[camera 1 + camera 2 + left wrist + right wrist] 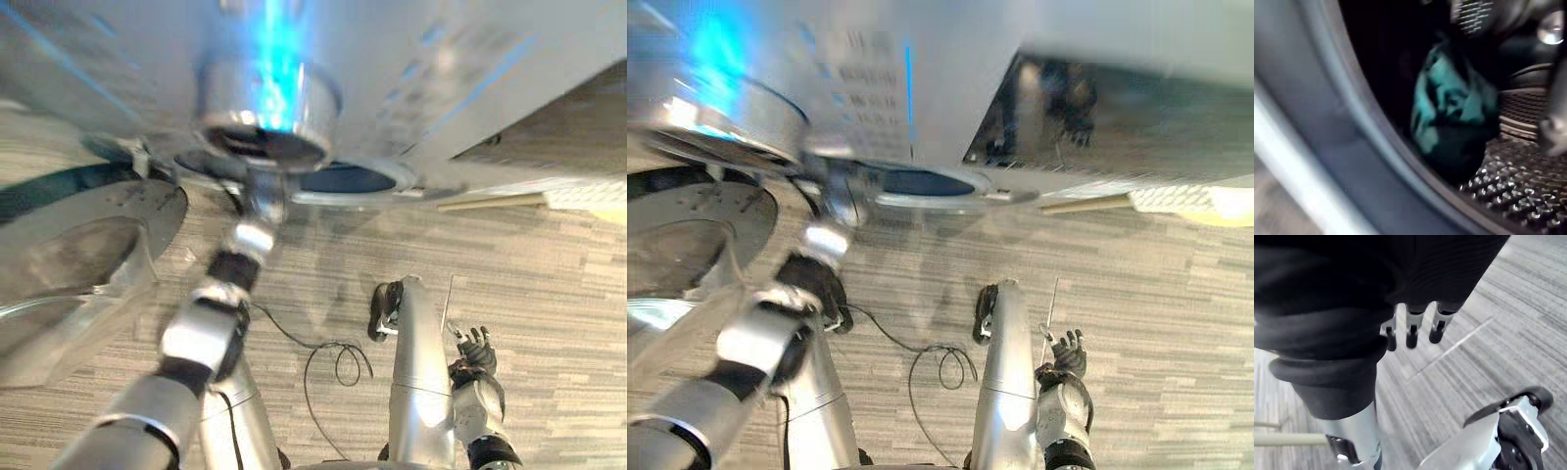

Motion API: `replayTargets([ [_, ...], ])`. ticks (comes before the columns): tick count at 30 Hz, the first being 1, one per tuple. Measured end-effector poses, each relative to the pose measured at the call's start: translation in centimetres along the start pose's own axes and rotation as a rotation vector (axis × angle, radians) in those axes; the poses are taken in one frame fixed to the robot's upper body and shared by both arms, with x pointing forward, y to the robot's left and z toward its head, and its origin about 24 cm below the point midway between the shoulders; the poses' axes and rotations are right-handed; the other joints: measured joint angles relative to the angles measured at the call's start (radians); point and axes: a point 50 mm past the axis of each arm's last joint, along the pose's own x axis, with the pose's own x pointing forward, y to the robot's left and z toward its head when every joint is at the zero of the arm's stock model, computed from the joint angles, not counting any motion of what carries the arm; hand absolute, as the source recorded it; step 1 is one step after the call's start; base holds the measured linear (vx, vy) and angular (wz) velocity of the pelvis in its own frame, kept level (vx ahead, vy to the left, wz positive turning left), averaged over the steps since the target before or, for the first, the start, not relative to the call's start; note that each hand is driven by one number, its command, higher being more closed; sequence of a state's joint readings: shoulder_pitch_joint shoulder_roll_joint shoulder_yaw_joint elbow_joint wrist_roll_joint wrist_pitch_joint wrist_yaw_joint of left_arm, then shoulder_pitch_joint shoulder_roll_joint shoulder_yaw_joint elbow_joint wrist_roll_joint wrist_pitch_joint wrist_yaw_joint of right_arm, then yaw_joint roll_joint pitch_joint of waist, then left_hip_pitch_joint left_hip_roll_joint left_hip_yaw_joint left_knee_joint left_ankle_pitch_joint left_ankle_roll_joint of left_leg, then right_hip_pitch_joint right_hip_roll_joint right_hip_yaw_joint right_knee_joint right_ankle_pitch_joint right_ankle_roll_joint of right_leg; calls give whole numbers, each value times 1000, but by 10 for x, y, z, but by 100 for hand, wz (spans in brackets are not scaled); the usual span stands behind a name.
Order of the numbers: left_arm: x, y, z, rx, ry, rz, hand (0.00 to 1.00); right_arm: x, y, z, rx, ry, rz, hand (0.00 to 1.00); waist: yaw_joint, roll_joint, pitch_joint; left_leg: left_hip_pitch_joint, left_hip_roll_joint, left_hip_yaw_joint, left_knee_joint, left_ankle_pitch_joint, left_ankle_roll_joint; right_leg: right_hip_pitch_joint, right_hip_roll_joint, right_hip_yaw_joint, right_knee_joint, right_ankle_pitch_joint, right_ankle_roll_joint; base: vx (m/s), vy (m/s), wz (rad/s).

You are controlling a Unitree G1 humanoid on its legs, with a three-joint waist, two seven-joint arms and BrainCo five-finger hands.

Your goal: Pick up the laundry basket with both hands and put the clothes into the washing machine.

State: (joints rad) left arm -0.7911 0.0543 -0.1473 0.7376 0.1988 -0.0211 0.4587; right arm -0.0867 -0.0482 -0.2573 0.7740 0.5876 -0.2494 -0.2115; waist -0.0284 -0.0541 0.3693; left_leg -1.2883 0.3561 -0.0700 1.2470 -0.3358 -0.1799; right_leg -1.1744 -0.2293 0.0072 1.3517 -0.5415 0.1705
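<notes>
Teal cloth [1449, 112] bunched inside the drum [1518, 196] of the washing machine [441, 88], lying against perforated steel just past the dark door seal [1352, 147]. Left arm [201, 333] up through the round opening [353, 179], left hand [1553, 131] deep in the drum, close beside the cloth. Cannot tell whether its fingers grip the cloth or hang loose: too blurred in the wrist view. Round glass door [78, 245] swung wide to the robot's left. Right hand [475, 351] low at the robot's right side, well apart from the machine, over grey striped carpet [558, 294]. Fingers straight, pointing down at the floor, holding nothing. Pale meshed thing [1190, 201] on a pale yellow chair beside the machine, to the right; too blurred to name.
</notes>
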Motion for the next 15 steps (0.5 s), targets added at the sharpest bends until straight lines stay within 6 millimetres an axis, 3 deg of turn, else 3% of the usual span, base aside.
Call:
replayTargets([
  [2, -21, -18, -22, -40, 88, -48, 0, -1, 2, -2, -11, 7, 1, 0, 3, 0, 0, 63, -9, 1, -49, 14, -7, 62, -3, -13, -33, 2, -4, 132, -103, 27],
  [3, -47, -40, -43, -81, 176, -117, 0, -1, 6, -4, -25, 17, 19, 0, 7, 5, -3, 143, -16, 1, -119, 41, -16, 144, -10, -45, -80, 8, -17, 75, -90, 37],
  [6, -91, -61, -75, -130, 299, -235, 0, -3, 10, -9, -62, 36, 40, 0, 15, 6, -4, 330, -45, 20, -279, 101, -27, 317, -34, -86, -176, 17, -32, 73, -132, 43],
  [9, -128, -55, -104, -167, 382, -283, 0, -10, 6, -25, -97, 97, 37, 0, 22, 21, -17, 535, -65, 38, -458, 169, -37, 516, -53, -143, -293, 37, -47, 55, -129, 40],
  [11, -146, -47, -116, -219, 417, -282, 0, -16, -9, -36, -114, 141, 1, 0, 44, 40, -38, 653, -80, 47, -592, 211, -30, 629, -55, -180, -389, 61, -46, 56, -91, 40],
  [13, -164, -35, -128, -256, 456, -261, 0, -23, -27, -48, -146, 192, -41, 0, 47, 54, -75, 769, -98, 54, -750, 276, -23, 740, -60, -225, -501, 93, -44, 81, -42, 42],
  [14, -175, -25, -136, -268, 479, -245, 0, -29, -40, -55, -174, 223, -68, 0, 50, 56, -109, 842, -108, 62, -849, 321, -19, 808, -63, -255, -570, 112, -38, 371, 34, 106],
  [15, -207, -4, -159, -347, 599, -167, 0, -57, -89, -80, -188, 340, -205, 0, 56, 65, -246, 1060, -135, 70, -1137, 451, -8, 1057, -56, -378, -818, 183, -11, 393, 66, 101],
])
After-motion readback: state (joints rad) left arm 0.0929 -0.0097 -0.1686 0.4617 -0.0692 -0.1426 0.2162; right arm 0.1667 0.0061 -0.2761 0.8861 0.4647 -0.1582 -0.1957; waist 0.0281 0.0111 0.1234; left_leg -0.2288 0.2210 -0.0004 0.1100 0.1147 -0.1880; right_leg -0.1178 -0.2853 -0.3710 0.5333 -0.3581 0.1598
